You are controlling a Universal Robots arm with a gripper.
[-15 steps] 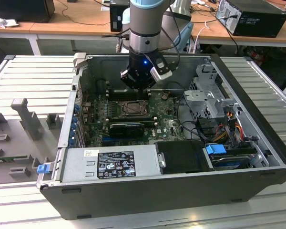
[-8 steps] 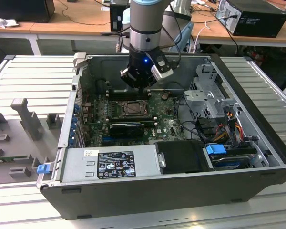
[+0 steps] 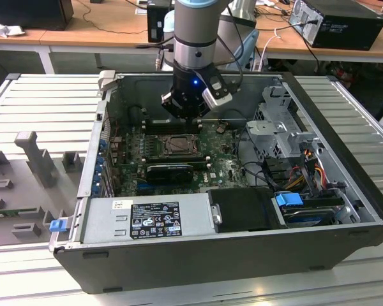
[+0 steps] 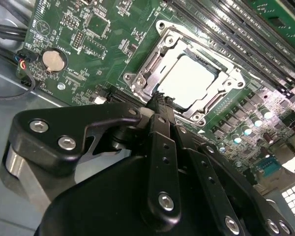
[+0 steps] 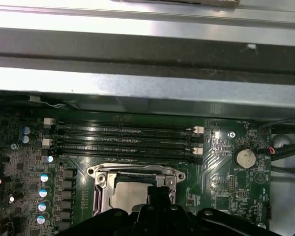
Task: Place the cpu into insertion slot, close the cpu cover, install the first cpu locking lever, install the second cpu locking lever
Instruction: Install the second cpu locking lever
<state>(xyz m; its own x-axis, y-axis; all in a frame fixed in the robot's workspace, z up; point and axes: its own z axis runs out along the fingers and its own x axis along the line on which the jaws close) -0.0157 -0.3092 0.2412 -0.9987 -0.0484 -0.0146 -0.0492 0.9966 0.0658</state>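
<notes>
Second wrist view: the pincer [image 4: 160,101], pressed together and empty, hovers beside the cpu cover [image 4: 137,73], shut over the seated cpu [image 4: 189,81].

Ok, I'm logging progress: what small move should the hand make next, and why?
Probably a short descent toward the frame edge to work a locking lever. The cpu already sits in the insertion slot with the cpu cover down around it, and the hand, shut and empty, hovers at that edge. Lever state is unclear.

Ext. view high, angled down; both wrist views close over cpu [image 4: 191,79] (shared).
</notes>
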